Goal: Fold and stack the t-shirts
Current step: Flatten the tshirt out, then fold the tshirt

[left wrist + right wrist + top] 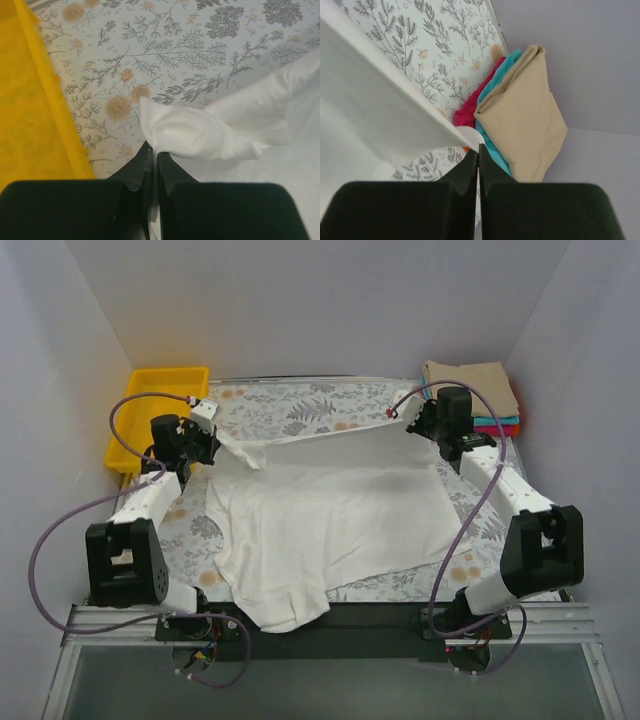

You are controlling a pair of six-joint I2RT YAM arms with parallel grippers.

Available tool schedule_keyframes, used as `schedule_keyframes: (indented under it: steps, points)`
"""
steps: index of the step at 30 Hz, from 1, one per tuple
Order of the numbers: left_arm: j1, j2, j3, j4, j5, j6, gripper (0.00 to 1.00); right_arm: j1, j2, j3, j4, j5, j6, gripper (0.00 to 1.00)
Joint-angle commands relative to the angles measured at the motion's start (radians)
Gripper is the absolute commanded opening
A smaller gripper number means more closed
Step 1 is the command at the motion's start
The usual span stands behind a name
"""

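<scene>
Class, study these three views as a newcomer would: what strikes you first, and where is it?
A big white shirt lies spread across the middle of the floral cover, its far corners pinched by the left gripper and the right gripper. A yellow tray sits at the far left corner, and a stack of folded shirts, tan over teal and red, at the far right.
</scene>
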Motion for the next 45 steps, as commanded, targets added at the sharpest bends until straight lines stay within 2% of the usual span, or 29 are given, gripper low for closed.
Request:
schedule_keyframes:
  steps: [1, 6, 11, 21, 27, 29, 36, 40, 45]
  points:
    - [-0.006, 0.18, 0.102, 0.196, -0.043, -0.021, 0.0, -0.002, 0.116, 0.017, 0.239, 0.042, -0.031, 0.01]
    - [-0.018, 0.404, 0.266, 0.27, -0.095, -0.024, 0.0, -0.005, 0.317, 0.14, 0.268, 0.089, -0.039, 0.01]
    - [-0.018, 0.565, 0.406, 0.241, -0.077, -0.026, 0.0, -0.007, 0.443, 0.238, 0.27, 0.1, -0.057, 0.01]
    - [-0.031, 0.661, 0.503, 0.175, -0.06, -0.006, 0.0, -0.027, 0.515, 0.283, 0.265, 0.117, -0.085, 0.01]
    - [-0.031, 0.587, 0.495, 0.128, 0.016, -0.023, 0.0, -0.056, 0.446, 0.252, 0.197, 0.041, -0.086, 0.01]
    - [-0.031, 0.51, 0.466, 0.084, 0.036, -0.009, 0.0, -0.06, 0.411, 0.229, 0.169, 0.011, -0.099, 0.01]
    - [-0.031, 0.197, 0.161, 0.048, 0.041, 0.133, 0.0, -0.062, 0.336, 0.144, 0.075, -0.076, -0.132, 0.01]
    - [-0.038, 0.098, 0.01, -0.026, 0.041, 0.236, 0.0, -0.062, 0.319, 0.091, 0.037, -0.098, -0.151, 0.01]
    - [-0.04, 0.014, -0.169, -0.047, 0.017, 0.252, 0.0, -0.06, 0.339, 0.079, -0.021, -0.118, -0.157, 0.01]
